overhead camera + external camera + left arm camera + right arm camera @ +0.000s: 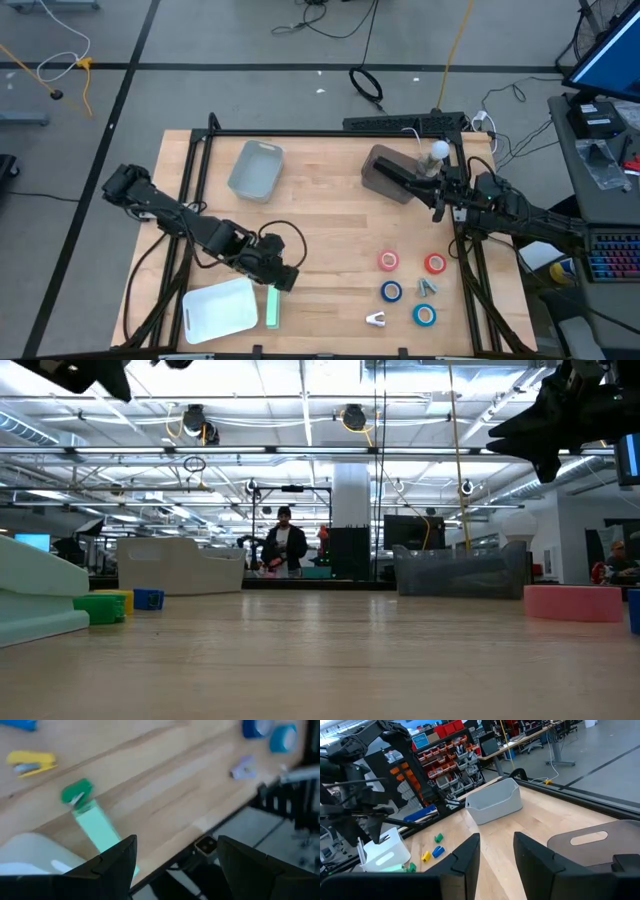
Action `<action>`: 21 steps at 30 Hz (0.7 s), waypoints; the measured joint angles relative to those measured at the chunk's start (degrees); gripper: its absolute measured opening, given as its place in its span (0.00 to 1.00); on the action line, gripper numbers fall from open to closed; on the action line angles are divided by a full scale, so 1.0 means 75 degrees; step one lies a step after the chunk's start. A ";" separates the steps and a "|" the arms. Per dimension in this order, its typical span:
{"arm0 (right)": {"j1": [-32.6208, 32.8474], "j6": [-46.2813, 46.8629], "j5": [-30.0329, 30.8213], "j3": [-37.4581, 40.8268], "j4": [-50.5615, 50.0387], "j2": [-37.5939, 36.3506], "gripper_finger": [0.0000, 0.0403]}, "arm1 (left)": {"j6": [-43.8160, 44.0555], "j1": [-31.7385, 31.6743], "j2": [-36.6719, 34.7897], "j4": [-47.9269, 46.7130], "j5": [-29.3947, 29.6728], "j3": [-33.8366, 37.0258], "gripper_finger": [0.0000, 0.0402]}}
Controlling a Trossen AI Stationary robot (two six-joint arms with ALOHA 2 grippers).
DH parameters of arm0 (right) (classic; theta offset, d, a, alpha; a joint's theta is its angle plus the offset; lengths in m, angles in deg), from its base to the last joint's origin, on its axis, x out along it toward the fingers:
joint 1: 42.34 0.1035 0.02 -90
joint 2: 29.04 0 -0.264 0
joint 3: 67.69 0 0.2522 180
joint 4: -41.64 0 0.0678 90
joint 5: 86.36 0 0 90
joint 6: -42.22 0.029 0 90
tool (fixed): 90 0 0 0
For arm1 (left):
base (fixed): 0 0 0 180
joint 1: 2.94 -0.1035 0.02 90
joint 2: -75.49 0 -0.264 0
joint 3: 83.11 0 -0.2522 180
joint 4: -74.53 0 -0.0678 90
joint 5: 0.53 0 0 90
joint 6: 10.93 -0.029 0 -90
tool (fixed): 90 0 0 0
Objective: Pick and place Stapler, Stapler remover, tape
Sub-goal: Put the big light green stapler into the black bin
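Small staplers lie on the table beside a white bin (220,308): a yellow one (30,762), a green one (77,792) and a blue one (438,851). My left gripper (175,855) hangs open above the table's near edge close to them, nothing between its fingers. Two red tape rolls (388,261) (434,264) and two blue ones (391,291) (424,315) lie flat at the near right, with a stapler remover (427,287) among them and another (376,319) nearer the edge. My right gripper (496,855) is raised at the far right, open, holding nothing.
A grey-blue bin (255,168) stands at the far left and a dark brown bin (390,172) at the far right, below my right arm. A pale green oblong block (272,308) lies beside the white bin. Bare wood spans the table's middle. A person stands in the room beyond (284,545).
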 joint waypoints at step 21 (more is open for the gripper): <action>0.0000 0.0002 0.0020 0.0000 -0.0002 0.0003 0.28 | 0.0406 0.0151 0.1418 -0.0741 -0.0972 -0.0002 0.67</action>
